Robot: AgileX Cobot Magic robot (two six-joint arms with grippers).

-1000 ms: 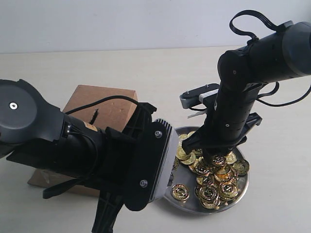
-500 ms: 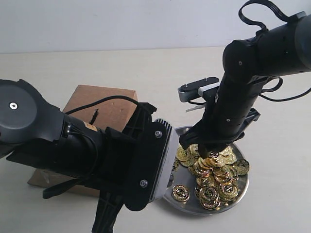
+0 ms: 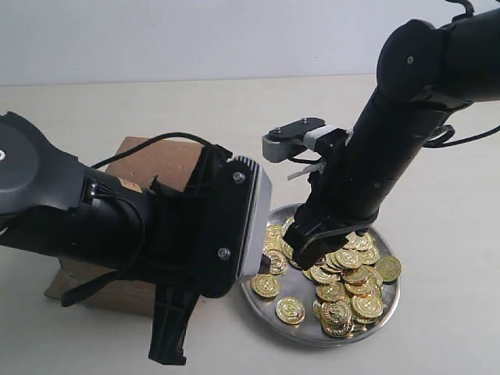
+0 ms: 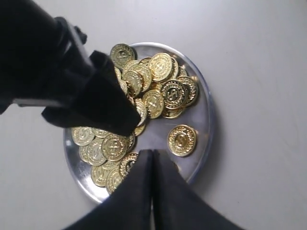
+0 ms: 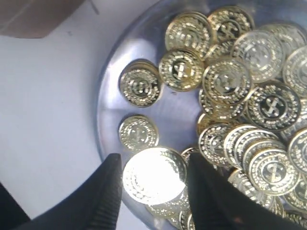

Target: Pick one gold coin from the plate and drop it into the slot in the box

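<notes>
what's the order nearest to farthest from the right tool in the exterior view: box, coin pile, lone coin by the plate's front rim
1. coin pile, just under the right tool.
2. lone coin, by the plate's front rim.
3. box, far off on the left side.

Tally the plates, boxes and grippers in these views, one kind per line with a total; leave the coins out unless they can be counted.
Silver plate: 1
Cardboard box: 1
Grippers: 2 (left gripper, right gripper)
Total: 4
Gold coins overlap in a heap on the plate, too many to count reliably; one gold coin sits between the right gripper's fingers.
</notes>
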